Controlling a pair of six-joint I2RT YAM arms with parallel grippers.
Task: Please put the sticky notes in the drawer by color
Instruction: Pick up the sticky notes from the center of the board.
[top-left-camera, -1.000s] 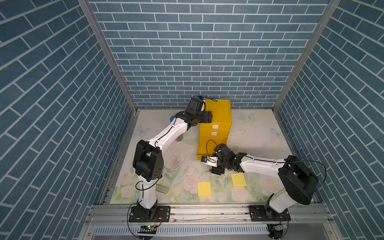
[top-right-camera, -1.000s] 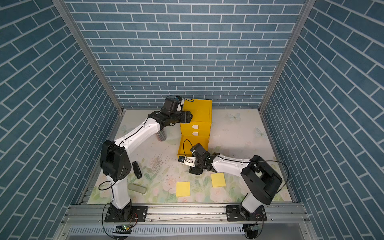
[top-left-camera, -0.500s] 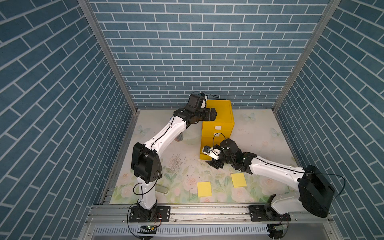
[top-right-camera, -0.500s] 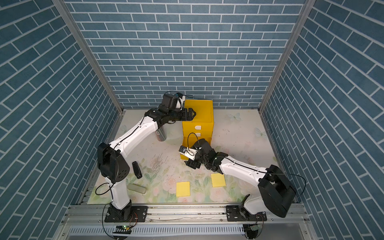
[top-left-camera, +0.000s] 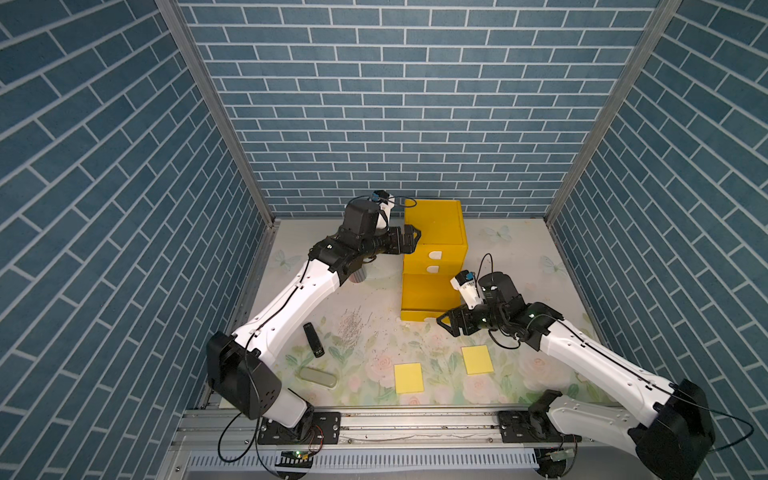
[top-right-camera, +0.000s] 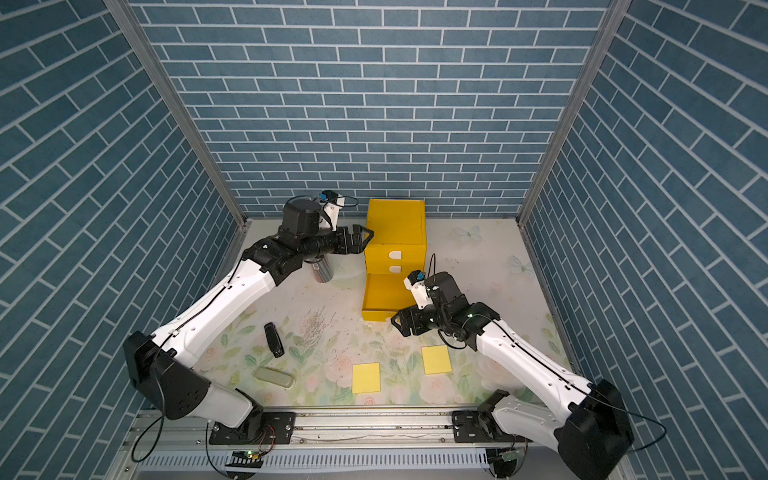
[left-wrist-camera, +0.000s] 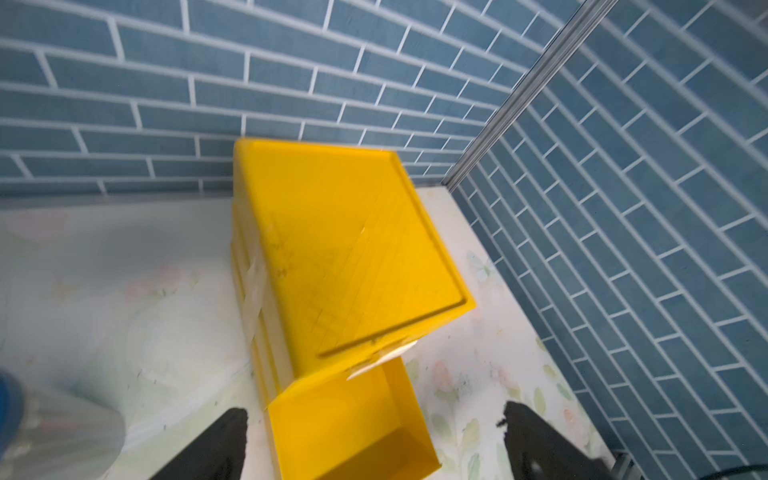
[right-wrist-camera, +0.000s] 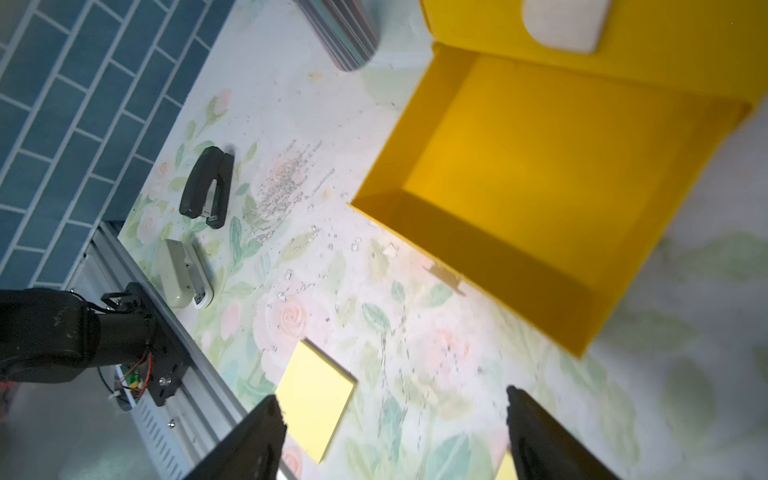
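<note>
Two yellow sticky notes (top-left-camera: 409, 377) lying at the front of the table (top-left-camera: 519, 257), drawer cabinet (top-left-camera: 434, 226) standing behind, bottom drawer (top-left-camera: 424, 297) sitting pulled out, right gripper (top-left-camera: 444, 326) hovering spread at its front corner, left gripper (top-left-camera: 417, 240) gaping beside the cabinet's top.

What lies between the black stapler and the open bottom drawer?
A scatter of loose staples, it seems; the right wrist view shows it best.

No legible text, label, brand, number or sign detected in any view. Sticky notes (top-left-camera: 408, 377) seen unmarked. Drawer (top-left-camera: 434, 232) faces seen plain yellow, handles plain white.
</note>
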